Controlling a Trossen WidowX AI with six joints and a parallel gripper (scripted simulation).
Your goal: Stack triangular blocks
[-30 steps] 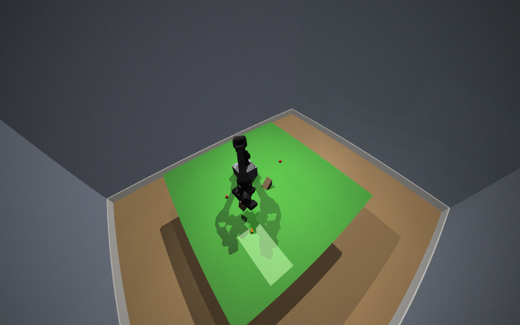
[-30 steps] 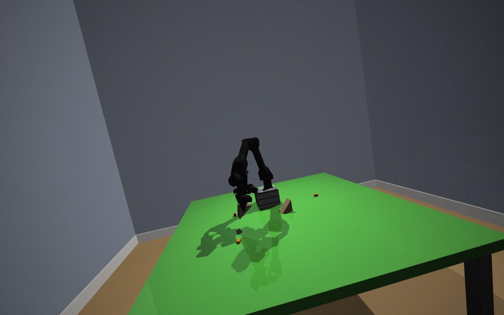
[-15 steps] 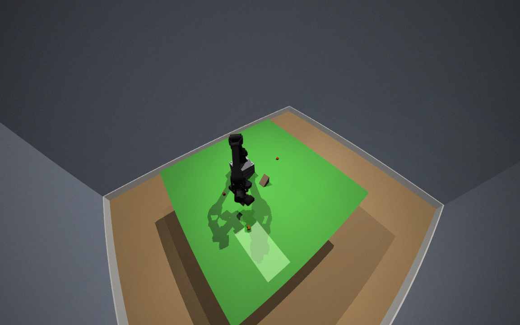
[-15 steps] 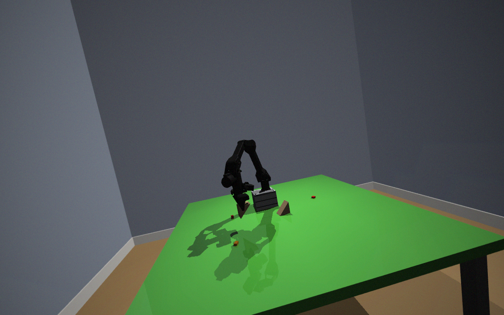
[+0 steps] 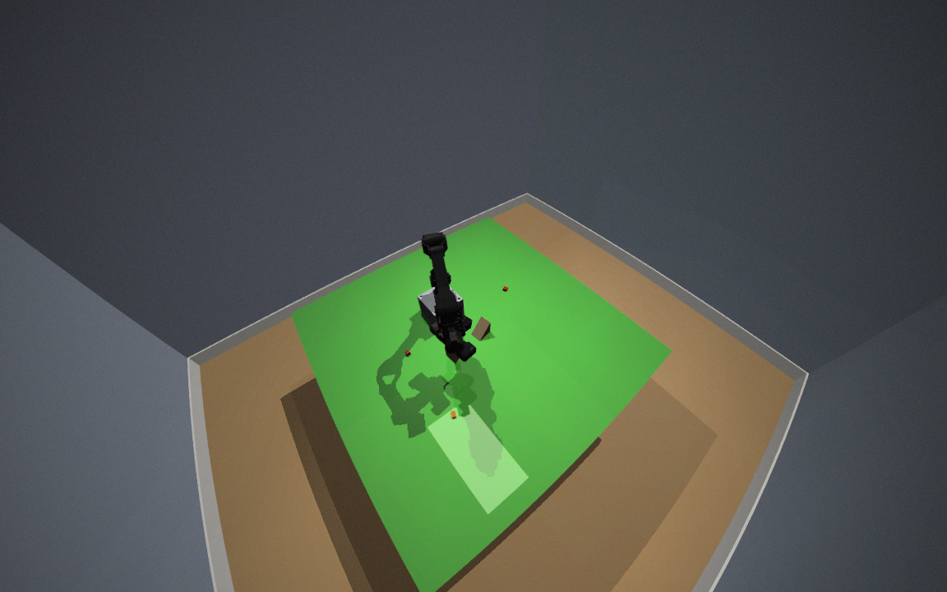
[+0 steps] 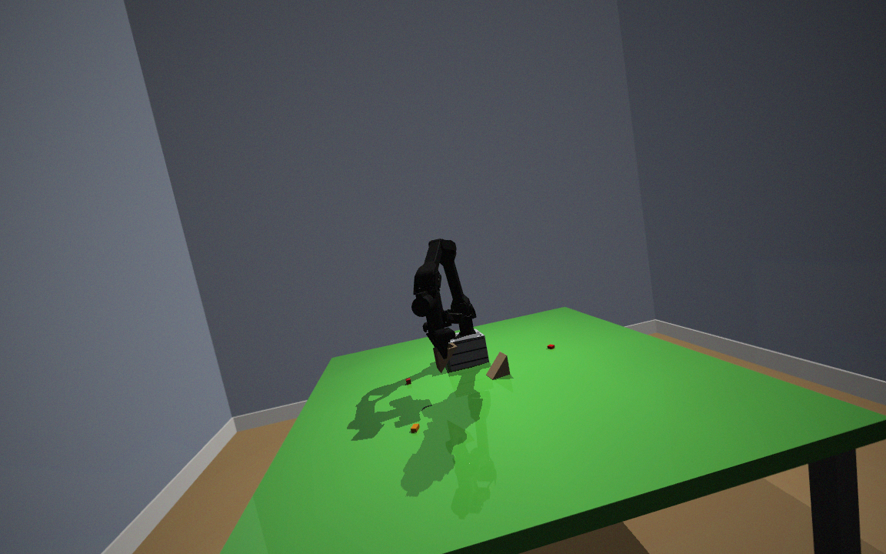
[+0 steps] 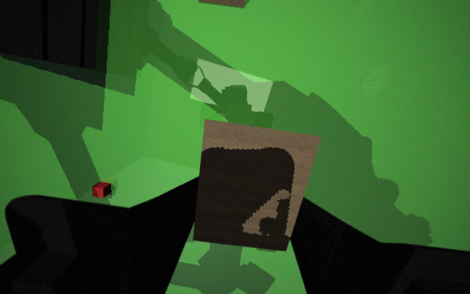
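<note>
My gripper (image 7: 243,188) is shut on one brown triangular block (image 5: 452,358) (image 6: 440,359) (image 7: 255,139), with a finger on each side of it. In the wrist view a broad rectangular face of it shows, partly in shadow. In the top and exterior views it is held above the green table (image 5: 572,353) (image 6: 639,413), just in front of the arm's base, and the arm partly hides it. The other brown triangular block (image 5: 481,328) (image 6: 498,366) rests on the table to the right of the base, apart from the held one, its sloped face showing. Its edge (image 7: 222,2) just enters the wrist view at the top.
The grey arm base (image 5: 428,300) (image 6: 468,352) stands close to both blocks. One small red cube (image 5: 408,352) (image 6: 408,381) (image 7: 101,189) lies left of the base, another red cube (image 5: 505,289) (image 6: 551,346) behind and right. A small orange block (image 5: 453,415) (image 6: 414,428) lies in front.
</note>
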